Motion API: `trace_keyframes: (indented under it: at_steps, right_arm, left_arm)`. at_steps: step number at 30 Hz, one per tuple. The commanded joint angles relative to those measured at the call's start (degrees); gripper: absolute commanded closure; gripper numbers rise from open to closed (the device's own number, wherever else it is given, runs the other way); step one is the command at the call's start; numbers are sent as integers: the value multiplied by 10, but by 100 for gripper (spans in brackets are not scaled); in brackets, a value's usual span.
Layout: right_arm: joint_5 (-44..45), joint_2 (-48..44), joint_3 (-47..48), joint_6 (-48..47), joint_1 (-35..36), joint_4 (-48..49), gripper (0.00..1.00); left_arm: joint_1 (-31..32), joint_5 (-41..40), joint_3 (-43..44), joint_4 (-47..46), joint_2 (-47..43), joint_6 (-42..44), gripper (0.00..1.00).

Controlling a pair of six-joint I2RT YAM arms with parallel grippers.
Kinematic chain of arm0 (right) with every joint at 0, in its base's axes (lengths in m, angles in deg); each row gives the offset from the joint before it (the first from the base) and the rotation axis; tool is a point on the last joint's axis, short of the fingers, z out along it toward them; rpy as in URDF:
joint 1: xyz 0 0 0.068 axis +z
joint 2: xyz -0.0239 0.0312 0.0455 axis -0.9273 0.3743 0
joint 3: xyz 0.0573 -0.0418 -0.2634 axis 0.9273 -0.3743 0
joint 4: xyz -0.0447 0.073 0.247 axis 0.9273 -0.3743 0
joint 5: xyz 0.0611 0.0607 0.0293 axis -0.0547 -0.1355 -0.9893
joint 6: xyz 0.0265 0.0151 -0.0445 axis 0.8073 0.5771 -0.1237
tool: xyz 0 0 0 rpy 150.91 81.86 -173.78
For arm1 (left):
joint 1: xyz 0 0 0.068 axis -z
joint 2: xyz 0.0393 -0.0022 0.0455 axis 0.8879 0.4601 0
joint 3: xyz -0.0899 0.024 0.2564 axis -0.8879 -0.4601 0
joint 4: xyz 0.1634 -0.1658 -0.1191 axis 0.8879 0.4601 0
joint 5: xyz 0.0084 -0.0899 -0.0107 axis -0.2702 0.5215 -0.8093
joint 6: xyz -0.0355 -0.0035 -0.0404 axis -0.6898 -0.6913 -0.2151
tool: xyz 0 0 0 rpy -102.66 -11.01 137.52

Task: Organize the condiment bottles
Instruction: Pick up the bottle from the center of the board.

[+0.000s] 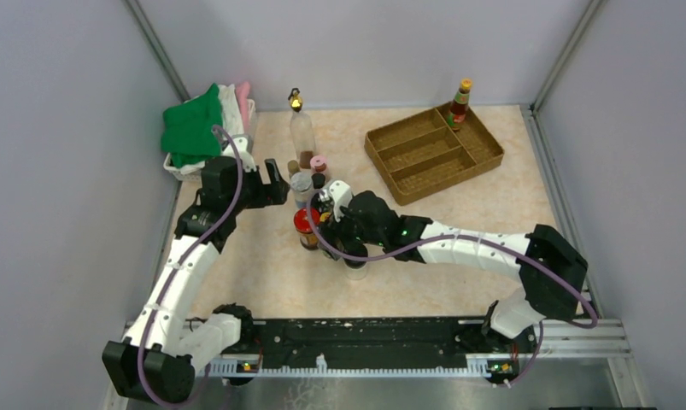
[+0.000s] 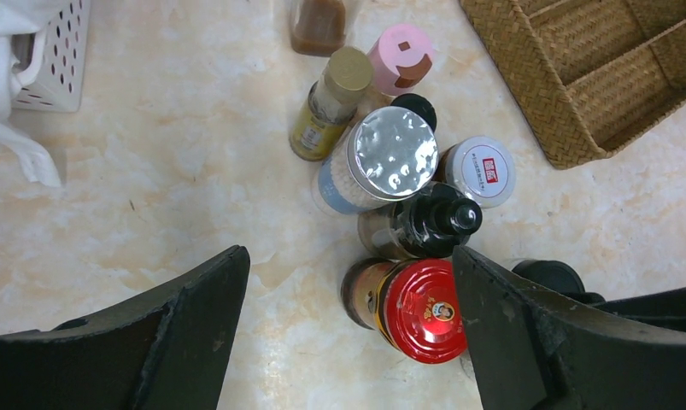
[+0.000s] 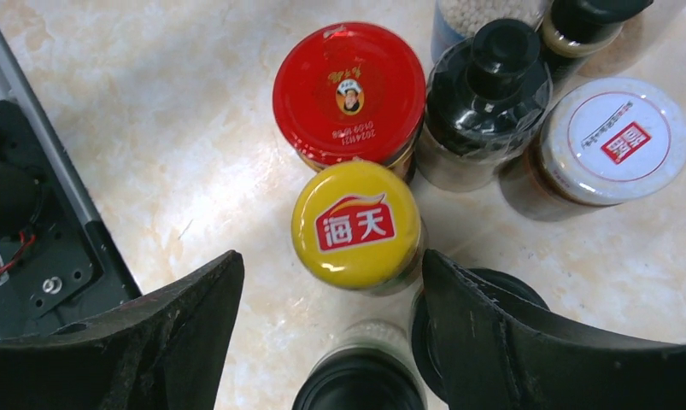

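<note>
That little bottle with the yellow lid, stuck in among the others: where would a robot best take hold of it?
At the yellow cap, coming from straight above. The bottle stands upright, with the red-lidded jar crowding one side and a black-capped bottle crowding the opposite one. The remaining two sides look freer, probably leaving room for one finger each.

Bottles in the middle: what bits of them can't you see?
Top view: the right arm covers part of the bottle group, so counting fails.
Left wrist view: the brown sauce bottle is cut off by the top edge.
Right wrist view: the black-capped bottle is cut off by the bottom edge.
</note>
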Motion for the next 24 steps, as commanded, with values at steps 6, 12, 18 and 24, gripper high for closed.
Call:
trace_keyframes:
  at_steps: [6, 12, 18, 24]
  right_arm:
    - [60, 19, 46, -17, 9, 99, 38]
    - [60, 36, 57, -20, 8, 100, 41]
    - [54, 36, 44, -13, 8, 102, 41]
    - [57, 36, 32, -10, 8, 113, 53]
  left_arm:
    - [-1, 24, -7, -6, -10, 14, 6]
    - [-1, 27, -14, -9, -11, 16, 6]
    - [-1, 31, -15, -10, -13, 17, 6]
    - [-1, 37, -20, -14, -14, 16, 6]
